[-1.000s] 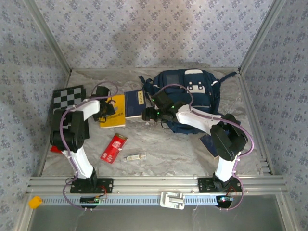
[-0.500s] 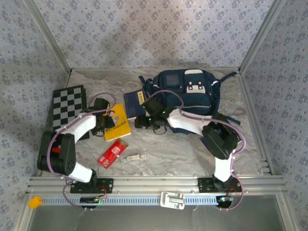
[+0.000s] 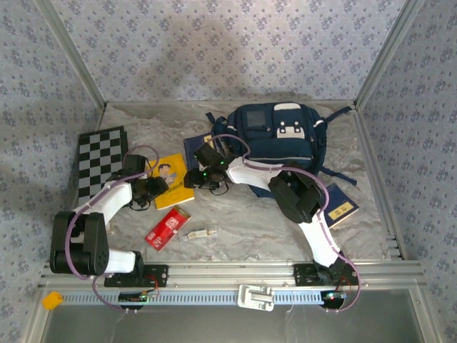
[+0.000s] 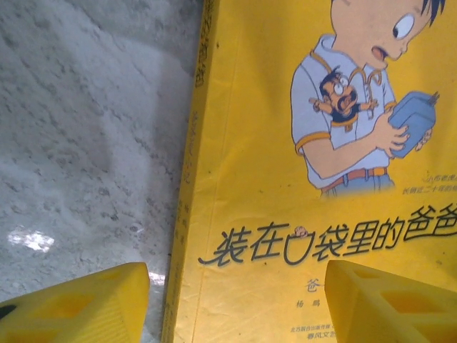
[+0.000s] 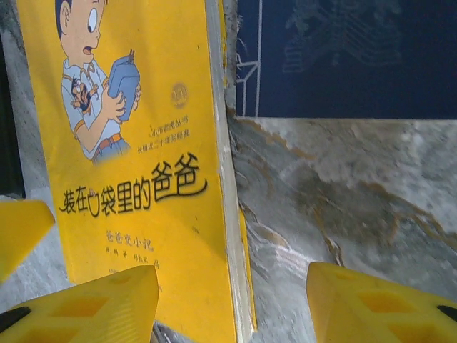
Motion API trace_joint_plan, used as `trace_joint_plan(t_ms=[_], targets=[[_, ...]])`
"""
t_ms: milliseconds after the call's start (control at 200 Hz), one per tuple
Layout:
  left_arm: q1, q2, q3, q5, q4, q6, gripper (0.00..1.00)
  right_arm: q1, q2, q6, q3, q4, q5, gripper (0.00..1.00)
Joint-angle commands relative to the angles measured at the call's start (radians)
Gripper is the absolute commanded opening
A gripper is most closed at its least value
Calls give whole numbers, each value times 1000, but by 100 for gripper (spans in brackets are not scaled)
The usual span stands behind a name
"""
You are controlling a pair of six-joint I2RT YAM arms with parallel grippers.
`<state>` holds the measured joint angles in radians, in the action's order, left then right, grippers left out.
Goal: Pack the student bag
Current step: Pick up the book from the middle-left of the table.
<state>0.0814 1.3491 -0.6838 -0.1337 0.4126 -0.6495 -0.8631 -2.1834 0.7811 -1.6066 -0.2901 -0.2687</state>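
Observation:
The student bag [image 3: 278, 139], navy with a white patch, lies at the back of the table. A yellow book [image 3: 170, 180] with a cartoon boy on its cover lies flat to its left. My left gripper [image 3: 151, 189] is at the book's left side. In the left wrist view the left gripper [image 4: 235, 307] is open, its fingers [image 4: 78, 304] straddling the yellow book's [image 4: 307, 143] spine edge. My right gripper [image 3: 193, 179] is at the book's right side. In the right wrist view the right gripper [image 5: 232, 307] is open, straddling the yellow book's [image 5: 136, 143] page edge.
A dark blue booklet [image 3: 194, 145] [image 5: 343, 57] lies between book and bag, and another booklet [image 3: 341, 207] by the right arm. A red packet [image 3: 169, 225] and a small white stick [image 3: 200, 233] lie near the front. A checkerboard [image 3: 96, 158] sits at the left.
The right gripper has swung left from the bag to the yellow book's right edge. The left arm folded down and drew nearer, and the book slid toward the front. Both jaws narrowed a little.

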Motion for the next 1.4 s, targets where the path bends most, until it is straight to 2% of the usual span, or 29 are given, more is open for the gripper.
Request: trace_joint_plan(t_ms=[0, 420, 870, 1014, 1144, 1394], targets=[[-5, 1, 1, -42, -22, 1, 65, -9, -48, -4, -66, -55, -16, 59], [-9, 37, 39, -45, -68, -1, 58, -37, -131, -11, -194, -98, -43, 61], [-9, 54, 45, -29, -71, 11, 54, -39, -64, -43, -241, -139, -76, 62], [-9, 52, 44, -31, -69, 12, 53, -39, -47, -44, -240, -128, -109, 59], [-9, 47, 46, -25, -65, 15, 53, -40, -40, -44, -237, -119, -127, 52], [-9, 39, 49, -25, -66, 13, 53, -40, -27, -52, -227, -114, -144, 45]])
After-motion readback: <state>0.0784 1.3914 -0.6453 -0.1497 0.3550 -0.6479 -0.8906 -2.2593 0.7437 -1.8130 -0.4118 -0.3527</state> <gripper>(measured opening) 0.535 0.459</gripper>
